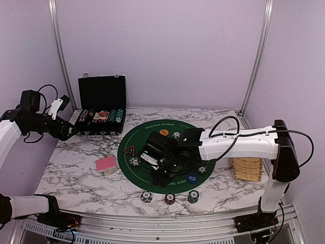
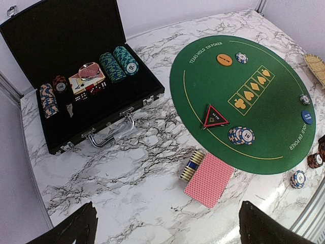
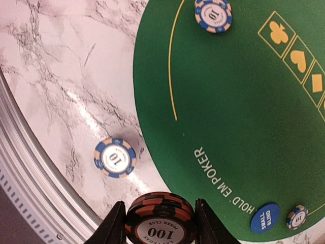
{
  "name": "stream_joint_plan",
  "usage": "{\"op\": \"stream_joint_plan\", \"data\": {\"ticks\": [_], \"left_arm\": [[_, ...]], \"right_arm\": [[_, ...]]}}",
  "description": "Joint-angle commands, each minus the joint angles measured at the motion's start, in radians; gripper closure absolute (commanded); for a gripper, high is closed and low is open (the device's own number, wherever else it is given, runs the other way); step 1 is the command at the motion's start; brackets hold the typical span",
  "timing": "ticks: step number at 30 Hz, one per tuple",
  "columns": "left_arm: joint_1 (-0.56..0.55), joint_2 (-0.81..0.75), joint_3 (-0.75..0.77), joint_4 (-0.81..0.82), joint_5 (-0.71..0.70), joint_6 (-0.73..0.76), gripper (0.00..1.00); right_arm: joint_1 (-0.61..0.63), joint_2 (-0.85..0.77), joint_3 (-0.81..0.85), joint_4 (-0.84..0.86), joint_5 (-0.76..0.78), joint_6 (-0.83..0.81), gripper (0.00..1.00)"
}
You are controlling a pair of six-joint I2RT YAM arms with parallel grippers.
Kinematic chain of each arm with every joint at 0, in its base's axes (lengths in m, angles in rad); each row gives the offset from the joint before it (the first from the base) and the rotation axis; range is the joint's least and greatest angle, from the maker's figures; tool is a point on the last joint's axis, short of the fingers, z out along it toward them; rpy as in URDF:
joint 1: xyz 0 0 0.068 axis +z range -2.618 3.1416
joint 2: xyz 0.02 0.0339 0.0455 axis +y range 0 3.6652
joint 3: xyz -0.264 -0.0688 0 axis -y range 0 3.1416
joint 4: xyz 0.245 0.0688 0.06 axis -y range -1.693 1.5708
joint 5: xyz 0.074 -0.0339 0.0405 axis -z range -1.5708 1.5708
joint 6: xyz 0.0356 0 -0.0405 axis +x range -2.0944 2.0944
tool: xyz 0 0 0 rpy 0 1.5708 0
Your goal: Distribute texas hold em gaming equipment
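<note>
Obs: right claw [image 3: 161, 226] is pinching a dark red chip stack [image 3: 161, 219], top face marked 100, with one finger against each side. Overhead, the stack shows at 6 o'clock of the green mat [image 1: 147, 136], lifted above it just inside the rim.

- 7 o'clock of the stack: blue-white chip [image 3: 115, 157] marked 10, flat on the bench, near but apart.
- 4 o'clock of the stack: teal chip [image 1: 193, 196], also on the bench.
- On the mat, 5 o'clock: blue button [image 3: 264, 217] reading SMALL BLIND, just inside the rim.
- On the mat, 8 o'clock: second 10 stack [image 3: 213, 14].
- On the mat, 9 o'clock: triangular marker [image 2: 215, 117], red and black.
- On the mat, 12 o'clock: orange button [image 2: 224, 59].
- Off the mat, 8 o'clock: red-backed cards [image 2: 209, 179] flat on the bench, with a chip roll [image 2: 190, 166] on its side just beside them.

Left claw [image 2: 167, 206] is spread wide with nothing between the fingers, above the bench on the mat's 10 o'clock side. The open black case [image 2: 30, 46] beyond it holds rows of chips.

Wicker basket [image 1: 248, 169] sits at 3 o'clock, off the mat.
</note>
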Motion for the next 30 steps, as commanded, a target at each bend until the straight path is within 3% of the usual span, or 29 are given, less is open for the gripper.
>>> {"op": "stream_joint_plan", "data": {"ticks": [1, 14, 30], "left_arm": [[0.004, -0.021, 0.027, -0.027, 0.025, 0.012, 0.01], [0.004, -0.016, 0.031, -0.029, 0.032, 0.011, 0.01], [0.004, -0.009, 0.035, -0.027, 0.034, 0.016, 0.01]], "right_arm": [[-0.009, 0.100, 0.117, 0.034, 0.020, -0.024, 0.73], [-0.083, 0.455, 0.477, 0.078, -0.040, -0.063, 0.72], [-0.130, 0.555, 0.544, 0.117, -0.034, -0.028, 0.68]]}}
